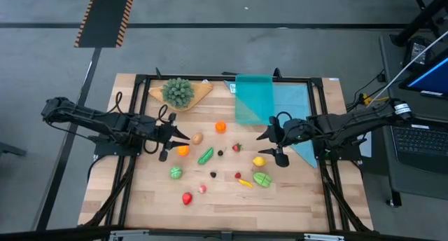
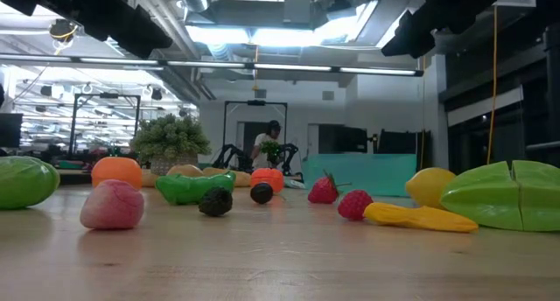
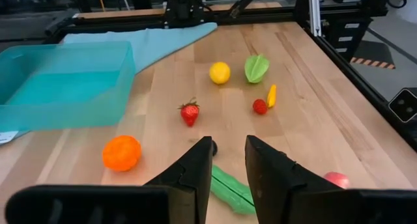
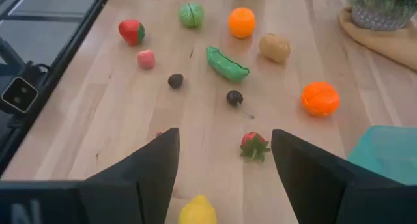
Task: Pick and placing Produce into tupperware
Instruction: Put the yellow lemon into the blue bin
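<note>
The produce lies scattered on the wooden table: an orange, a green pea pod, a strawberry, a lemon, a green cut fruit and several more small pieces. The teal tupperware stands at the far side, partly on a light-blue cloth. My left gripper hovers left of the pieces, open with a narrow gap, short of the pea pod. My right gripper hovers at their right, partly open, with the strawberry on the table below it.
A bushy green plant on a tan board stands at the far left of the table. The light-blue cloth spreads right of the box. Black frame rails border the table. A person is far behind.
</note>
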Robot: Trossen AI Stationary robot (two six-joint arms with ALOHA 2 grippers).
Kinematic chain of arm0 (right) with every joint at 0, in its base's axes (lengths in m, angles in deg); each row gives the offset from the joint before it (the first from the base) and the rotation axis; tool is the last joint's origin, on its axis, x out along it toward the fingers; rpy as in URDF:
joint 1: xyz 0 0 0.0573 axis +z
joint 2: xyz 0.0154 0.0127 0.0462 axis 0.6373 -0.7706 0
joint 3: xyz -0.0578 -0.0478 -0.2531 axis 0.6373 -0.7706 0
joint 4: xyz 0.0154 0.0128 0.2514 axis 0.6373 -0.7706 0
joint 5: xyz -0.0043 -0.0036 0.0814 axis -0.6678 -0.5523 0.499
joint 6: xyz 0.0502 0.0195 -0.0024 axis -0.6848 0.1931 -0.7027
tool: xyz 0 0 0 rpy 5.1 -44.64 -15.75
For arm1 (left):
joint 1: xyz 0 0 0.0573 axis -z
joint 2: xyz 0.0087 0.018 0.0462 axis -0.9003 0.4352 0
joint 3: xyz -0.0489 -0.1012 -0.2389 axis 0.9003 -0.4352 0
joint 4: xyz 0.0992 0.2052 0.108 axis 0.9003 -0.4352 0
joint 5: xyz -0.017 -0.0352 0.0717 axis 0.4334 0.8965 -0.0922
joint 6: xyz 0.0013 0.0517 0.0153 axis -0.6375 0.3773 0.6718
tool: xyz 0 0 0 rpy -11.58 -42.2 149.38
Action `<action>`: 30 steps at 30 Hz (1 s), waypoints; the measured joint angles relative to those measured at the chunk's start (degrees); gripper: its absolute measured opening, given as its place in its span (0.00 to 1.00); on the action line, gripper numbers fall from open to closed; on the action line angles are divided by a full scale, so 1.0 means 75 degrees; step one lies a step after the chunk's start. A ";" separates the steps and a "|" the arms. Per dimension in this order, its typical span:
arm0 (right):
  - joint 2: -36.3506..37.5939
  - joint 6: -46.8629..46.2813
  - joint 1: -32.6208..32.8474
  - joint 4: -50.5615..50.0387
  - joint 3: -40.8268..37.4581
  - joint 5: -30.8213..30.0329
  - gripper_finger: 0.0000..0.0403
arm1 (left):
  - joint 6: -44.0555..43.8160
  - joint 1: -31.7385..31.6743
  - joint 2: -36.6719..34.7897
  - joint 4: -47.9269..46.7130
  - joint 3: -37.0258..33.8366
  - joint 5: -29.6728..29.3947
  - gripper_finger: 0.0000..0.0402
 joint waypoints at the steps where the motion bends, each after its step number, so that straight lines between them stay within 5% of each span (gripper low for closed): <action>1: 0.0000 0.0043 0.0000 0.0000 0.0000 0.0000 0.61 | 0.0000 0.0000 -0.0003 0.0000 0.0000 0.0000 0.21; 30: 0.0000 0.0245 -0.0002 -0.0227 -0.0006 0.0000 0.61 | -0.0047 0.0000 -0.0005 0.0000 -0.0003 0.0000 0.22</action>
